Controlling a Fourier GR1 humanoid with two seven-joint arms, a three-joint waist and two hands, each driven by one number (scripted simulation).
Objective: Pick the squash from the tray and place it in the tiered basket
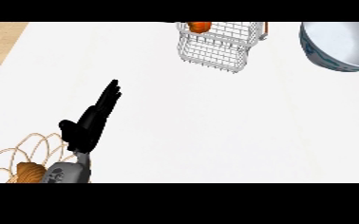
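Observation:
A white wire tiered basket (217, 42) stands at the far middle of the white counter. In its upper level at the view's top edge lies an orange rounded thing (200, 26), which looks like the squash and is partly cut off. My left hand (89, 123) shows at the lower left, open with its fingers straight and pointing up and to the right, holding nothing. It is well apart from the basket. No tray shows, and my right hand is out of view.
A large white bowl with a blue pattern (335, 47) sits at the far right, cut by the edge. A tan wire basket (28, 149) holding a brown item (29, 172) stands at the lower left beside my forearm. The counter's wooden edge (10, 35) shows at the upper left.

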